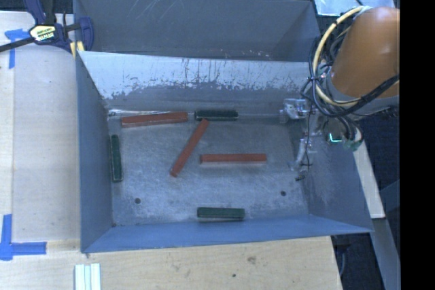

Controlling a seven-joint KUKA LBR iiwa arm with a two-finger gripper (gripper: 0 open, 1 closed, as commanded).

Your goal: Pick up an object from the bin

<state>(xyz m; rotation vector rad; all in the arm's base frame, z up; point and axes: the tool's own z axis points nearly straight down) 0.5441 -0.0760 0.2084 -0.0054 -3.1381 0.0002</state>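
My gripper [301, 164] hangs low at the right side of the bin, close to the right wall, with nothing seen in it. The nearest thing is a red-brown stick [233, 158] lying flat and crosswise on the floor, a short way to the gripper's left and apart from it. Further left a second red-brown stick [189, 148] lies at a slant. A dark green stick [217, 115] lies along the back wall, its left end near the slanted stick's upper end.
A third red-brown stick [154, 119] lies along the back wall at the left. One dark green stick [116, 158] lies lengthwise by the left wall, another [220, 214] by the front wall. The arm with its orange cover and cables stands over the right rim.
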